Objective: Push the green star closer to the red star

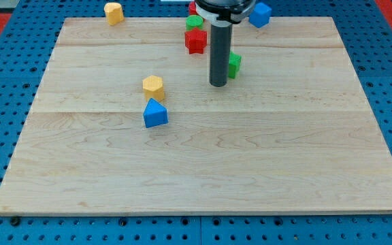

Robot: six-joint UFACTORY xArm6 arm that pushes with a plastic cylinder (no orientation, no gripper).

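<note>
The tip (218, 84) holds nothing and rests on the wooden board (203, 163), touching the green star's (234, 64) left side; red star (195, 41) lies up-left.

My tip (218, 84) touches the green star (234, 64).

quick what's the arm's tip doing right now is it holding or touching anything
My tip: a bare rod, holding nothing; its end sits on the board right beside the green star, at the star's left. Actual contact cannot be told.
</note>
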